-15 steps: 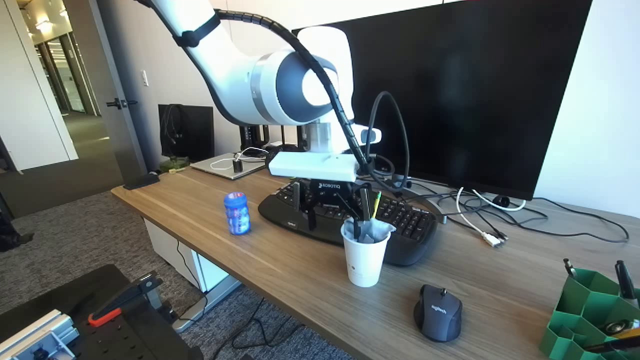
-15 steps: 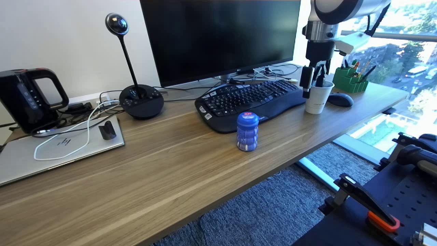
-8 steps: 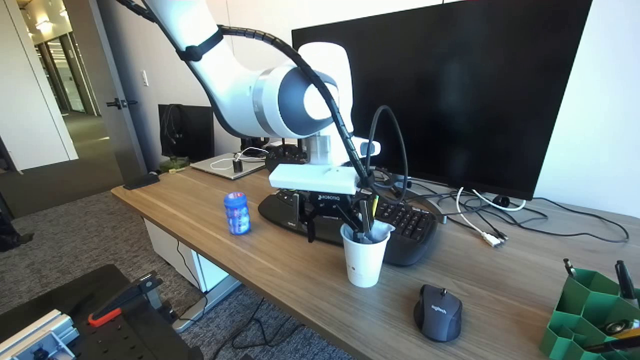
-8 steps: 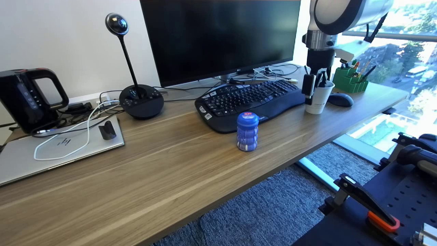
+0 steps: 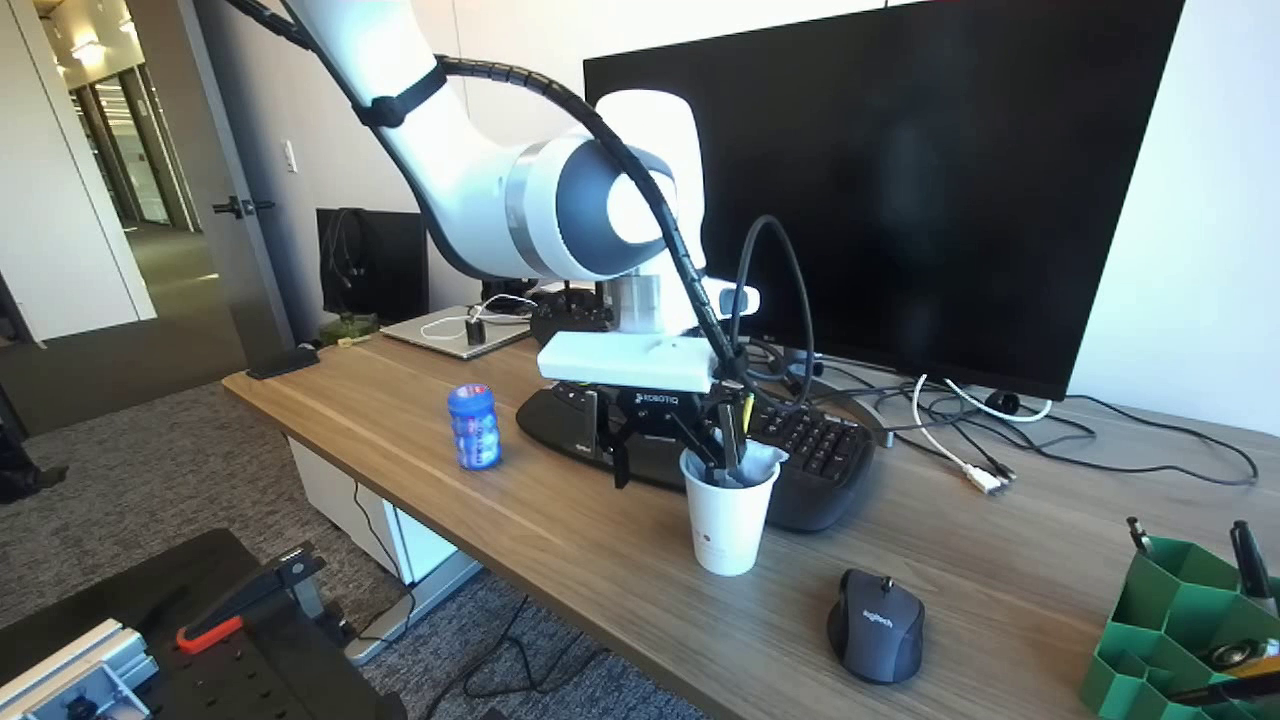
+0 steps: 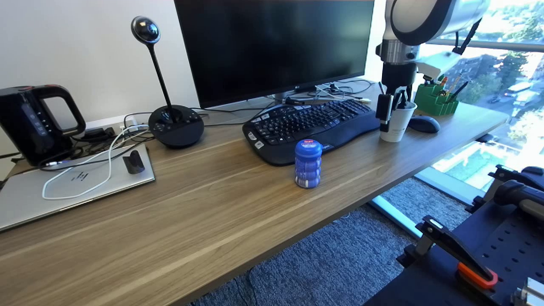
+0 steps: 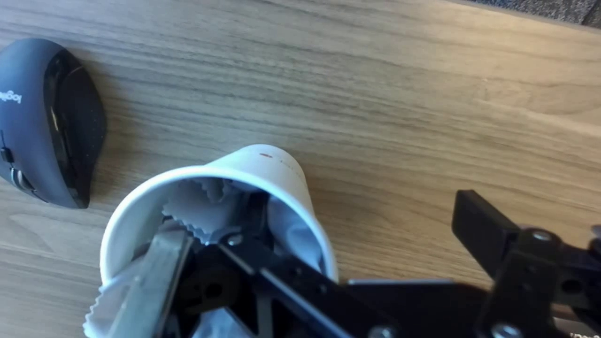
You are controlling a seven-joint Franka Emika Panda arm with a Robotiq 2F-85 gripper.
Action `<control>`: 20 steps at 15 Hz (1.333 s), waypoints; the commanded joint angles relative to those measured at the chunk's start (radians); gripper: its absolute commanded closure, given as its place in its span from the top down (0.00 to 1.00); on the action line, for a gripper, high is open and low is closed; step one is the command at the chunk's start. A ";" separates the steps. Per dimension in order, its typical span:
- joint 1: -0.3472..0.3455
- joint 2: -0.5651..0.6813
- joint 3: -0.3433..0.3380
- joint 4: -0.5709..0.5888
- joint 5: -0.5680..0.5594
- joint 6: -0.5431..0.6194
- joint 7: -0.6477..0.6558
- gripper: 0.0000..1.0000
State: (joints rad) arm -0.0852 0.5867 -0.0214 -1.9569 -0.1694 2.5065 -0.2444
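Observation:
A white paper cup (image 5: 732, 530) stands upright on the wooden desk, seen in both exterior views and the wrist view. Crumpled pale wrappers (image 7: 202, 206) with zigzag edges fill part of it, and one pokes over the rim. My gripper (image 7: 362, 209) points down, its jaws wide apart. One finger reaches inside the cup among the wrappers; its tip is partly hidden there. Outside the cup is the other finger (image 7: 486, 230), with a gap between it and the cup's wall. Whether the inner finger touches the wrappers, I cannot tell.
Behind the cup lies a black keyboard (image 5: 815, 510), below a large monitor (image 5: 930, 200). A dark mouse (image 5: 876, 628) sits near the cup, with a green pen holder (image 5: 1165, 590) farther along. A blue bottle (image 6: 308, 165) stands near the desk's front edge.
Over the last second my gripper has come down, mostly in the first half, and one finger has sunk deeper into the cup. The cup has hardly moved; the jaws keep their width.

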 commanded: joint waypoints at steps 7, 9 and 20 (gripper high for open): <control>-0.018 -0.122 0.051 -0.065 0.030 0.064 -0.076 1.00; -0.018 -0.157 0.064 -0.086 0.036 0.077 -0.091 1.00; 0.017 -0.325 0.103 -0.222 0.103 0.095 -0.104 1.00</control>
State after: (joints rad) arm -0.0847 0.3304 0.0765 -2.1090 -0.0880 2.5843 -0.3659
